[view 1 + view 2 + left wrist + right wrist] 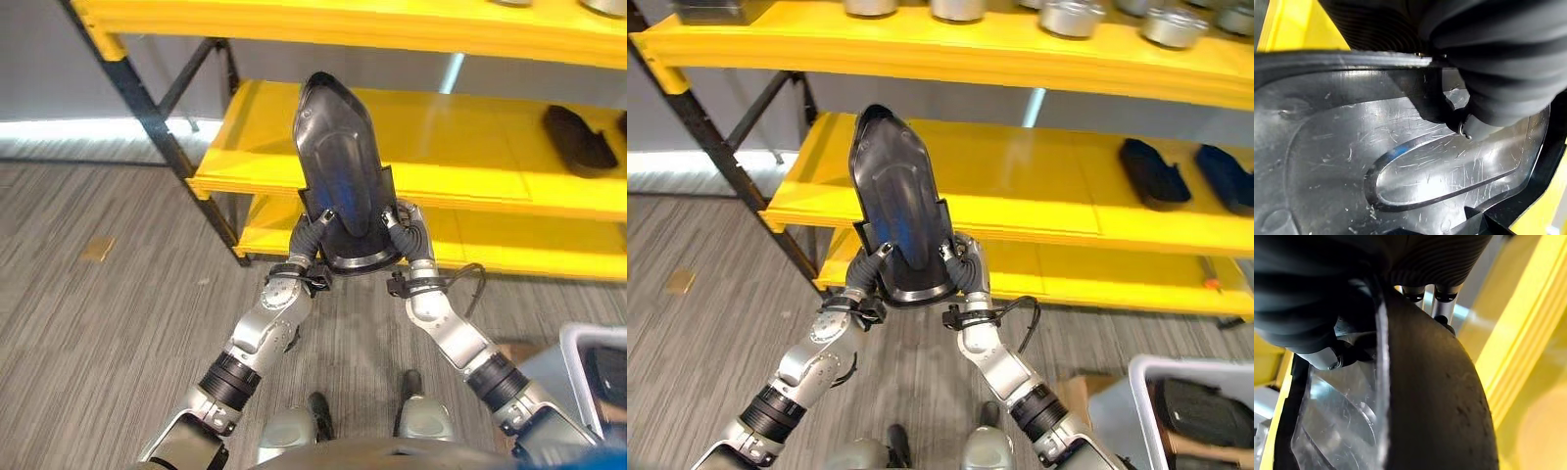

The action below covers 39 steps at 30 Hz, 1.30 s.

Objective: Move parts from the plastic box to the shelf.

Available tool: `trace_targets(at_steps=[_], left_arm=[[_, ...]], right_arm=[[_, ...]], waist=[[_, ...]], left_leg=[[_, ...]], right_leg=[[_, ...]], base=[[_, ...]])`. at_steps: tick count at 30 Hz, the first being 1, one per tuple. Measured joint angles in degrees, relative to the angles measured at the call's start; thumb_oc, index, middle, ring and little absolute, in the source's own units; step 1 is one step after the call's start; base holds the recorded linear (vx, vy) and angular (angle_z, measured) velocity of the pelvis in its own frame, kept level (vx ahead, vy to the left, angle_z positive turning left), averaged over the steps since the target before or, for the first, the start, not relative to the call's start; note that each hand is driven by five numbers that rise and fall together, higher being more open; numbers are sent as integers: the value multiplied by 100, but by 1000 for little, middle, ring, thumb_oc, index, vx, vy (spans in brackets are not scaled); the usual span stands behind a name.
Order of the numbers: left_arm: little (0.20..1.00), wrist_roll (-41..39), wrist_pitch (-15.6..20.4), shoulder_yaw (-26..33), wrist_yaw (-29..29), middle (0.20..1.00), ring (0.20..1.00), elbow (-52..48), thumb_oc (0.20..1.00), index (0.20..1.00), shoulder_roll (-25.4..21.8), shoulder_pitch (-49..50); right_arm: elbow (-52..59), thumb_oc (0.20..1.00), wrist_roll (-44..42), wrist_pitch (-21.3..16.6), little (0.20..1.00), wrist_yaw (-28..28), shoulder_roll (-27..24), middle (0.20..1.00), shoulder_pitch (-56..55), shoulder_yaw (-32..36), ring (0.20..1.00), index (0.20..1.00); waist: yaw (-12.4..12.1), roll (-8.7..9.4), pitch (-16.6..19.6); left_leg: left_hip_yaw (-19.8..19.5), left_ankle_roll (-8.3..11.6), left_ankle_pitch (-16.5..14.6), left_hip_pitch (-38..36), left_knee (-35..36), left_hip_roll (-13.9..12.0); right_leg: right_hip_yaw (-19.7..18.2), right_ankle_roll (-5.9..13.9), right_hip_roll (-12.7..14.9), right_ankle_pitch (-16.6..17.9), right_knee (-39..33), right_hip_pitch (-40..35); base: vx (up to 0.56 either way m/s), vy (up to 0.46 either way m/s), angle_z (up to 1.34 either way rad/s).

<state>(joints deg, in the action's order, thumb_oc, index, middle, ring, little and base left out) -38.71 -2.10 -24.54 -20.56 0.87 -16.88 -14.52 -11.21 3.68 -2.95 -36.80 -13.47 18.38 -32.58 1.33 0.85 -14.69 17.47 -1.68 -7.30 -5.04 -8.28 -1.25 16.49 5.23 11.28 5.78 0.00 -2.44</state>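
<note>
I've got both hands, left hand (869, 266) and right hand (960, 264), pinching the black part (893, 211) by its bottom edges, upright, clearing the yellow shelf (1038, 186) front edge.

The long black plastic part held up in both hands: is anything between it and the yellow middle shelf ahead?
Nothing visible does. The long black plastic part is held upright by the left hand and right hand before a bare stretch of the yellow middle shelf. Two dark parts lie far along it, toward the robot's right.
</note>
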Motion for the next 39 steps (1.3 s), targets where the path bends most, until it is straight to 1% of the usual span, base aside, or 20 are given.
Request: trace_targets(at_steps=[1,4,5,6,7,10,13,18,21,23,26,28,30,31,32,33,35,36,38,39], left_arm=[[200,-3,1,44,-3,200,200,-28,200,200,15,31],[200,-14,-16,57,-5,200,200,-28,200,200,-15,36],[200,-14,-18,82,-5,200,200,-29,200,200,-14,27],[200,-14,-23,88,-5,200,200,-29,200,200,-7,20],[200,-12,-29,115,-5,200,200,-29,200,200,33,20],[200,-5,-108,173,-5,200,200,-29,200,200,34,93],[200,1,-108,277,1,200,200,-11,200,200,10,240],[200,1,-109,301,25,200,200,17,200,200,-24,331],[200,-3,-152,384,241,200,200,110,200,200,-75,357],[200,-11,-153,431,354,200,200,110,200,200,-141,362],[200,-9,-151,431,425,200,200,110,200,200,-141,390],[200,-6,-154,380,425,200,200,111,200,200,-146,406],[200,-5,-154,296,425,200,200,112,200,200,-143,415],[200,2,-154,214,424,200,200,143,200,200,-145,437],[200,8,-153,188,428,200,200,160,200,200,-164,428],[200,5,-152,135,429,200,200,159,200,200,-172,440],[200,2,-152,78,427,200,200,161,200,200,-157,410],[200,3,-151,36,427,200,200,169,200,200,-149,365],[200,4,-149,1,427,200,200,211,200,200,-142,338],[200,17,-150,-2,443,200,200,229,200,200,-161,296]], right_arm=[[-18,200,1,-51,200,-1,-56,200,26,-23,200,200],[-67,200,-8,-76,200,8,-182,200,140,-148,200,200],[-92,200,-21,-85,200,25,-239,200,193,-181,200,200],[-95,200,-22,-91,200,31,-229,200,206,-180,200,200],[-99,200,-23,-103,200,65,-257,200,232,-175,200,200],[-208,200,-79,-92,200,91,-218,200,251,-236,200,200],[-422,200,-68,12,200,77,-106,200,427,-438,200,200],[-553,200,-96,122,200,-59,-63,200,443,-510,200,200],[-686,200,-137,131,200,74,-58,200,540,-538,200,200],[-673,200,-137,171,200,144,-51,200,589,-538,200,200],[-549,200,-135,223,200,206,-57,200,499,-491,200,200],[-512,200,-134,219,200,216,-58,200,393,-458,200,200],[-409,200,-133,217,200,214,-75,200,245,-400,200,200],[-353,200,-134,193,200,183,-103,200,81,-378,200,200],[-353,200,-131,168,200,184,-97,200,38,-367,200,200],[-308,200,-131,150,200,180,-128,200,-32,-365,200,200],[-307,200,-133,68,200,179,-241,200,-41,-363,200,200],[-310,200,-137,-39,200,190,-329,200,-44,-363,200,200],[-323,200,-152,-73,200,195,-357,200,-61,-364,200,200],[-332,200,-210,-91,200,179,-325,200,-65,-360,200,200]], waist=[[-64,-136,20],[-67,-143,30],[-47,-124,42],[-32,-110,50],[-32,-111,58],[-80,-113,65],[-87,-178,107],[-147,-346,185],[-273,-407,201],[-259,-454,208],[-196,-487,256],[-135,-501,263],[-69,-497,265],[-72,-439,259],[-55,-303,209],[-43,-219,206],[-5,-197,196],[103,-234,213],[144,-269,249],[174,-174,264]], left_leg=[[163,90,-8,12,-8,-163],[478,237,55,-126,-1,-462],[739,299,93,-210,-64,-570],[827,302,95,-207,-105,-582],[991,404,167,-200,-176,-636],[1164,411,170,-185,-457,-730],[1253,411,170,-204,-411,-769],[1259,388,206,-309,18,-743],[1169,387,206,-419,103,-718],[1129,385,207,-538,245,-690],[1186,395,194,-617,351,-650],[1245,392,197,-654,402,-619],[1256,390,196,-661,387,-605],[1224,378,180,-590,107,-623],[1101,368,-14,-311,-428,-688],[1028,439,-80,-155,-465,-781],[991,495,-15,-48,-125,-929],[916,467,162,40,281,-1082],[746,538,640,-43,406,-1039],[708,542,685,-93,442,-937]], right_leg=[[55,-94,-140,-72,-2,-26],[226,-303,-441,-281,-32,-216],[315,-363,-509,-323,-168,-400],[336,-365,-514,-324,-221,-446],[395,-394,-536,-355,-266,-510],[482,-431,-572,-379,-425,-724],[583,-472,-648,-407,-486,-790],[786,-476,-699,-410,-510,-799],[795,-458,-686,-447,-446,-802],[765,-399,-639,-637,-190,-724],[665,-418,-552,-812,119,-594],[629,-394,-513,-838,213,-538],[541,-390,-501,-848,218,-529],[410,-436,-450,-826,207,-517],[306,-477,-358,-833,203,-568],[254,-480,-298,-835,188,-588],[187,-438,-298,-851,200,-594],[174,-344,-325,-898,246,-610],[98,-208,-344,-942,358,-607],[52,-74,-273,-959,427,-592]], base=[[245,-227,22],[291,-363,10],[206,-327,4],[145,-248,8],[114,-199,14],[97,-150,11],[99,-120,13],[101,-63,20],[215,95,2],[203,133,-3],[306,216,-8],[281,218,-12],[250,224,-17],[351,343,-32],[341,346,-38],[222,221,-18],[253,228,-22],[254,208,-31],[159,125,-36],[162,105,-22]])
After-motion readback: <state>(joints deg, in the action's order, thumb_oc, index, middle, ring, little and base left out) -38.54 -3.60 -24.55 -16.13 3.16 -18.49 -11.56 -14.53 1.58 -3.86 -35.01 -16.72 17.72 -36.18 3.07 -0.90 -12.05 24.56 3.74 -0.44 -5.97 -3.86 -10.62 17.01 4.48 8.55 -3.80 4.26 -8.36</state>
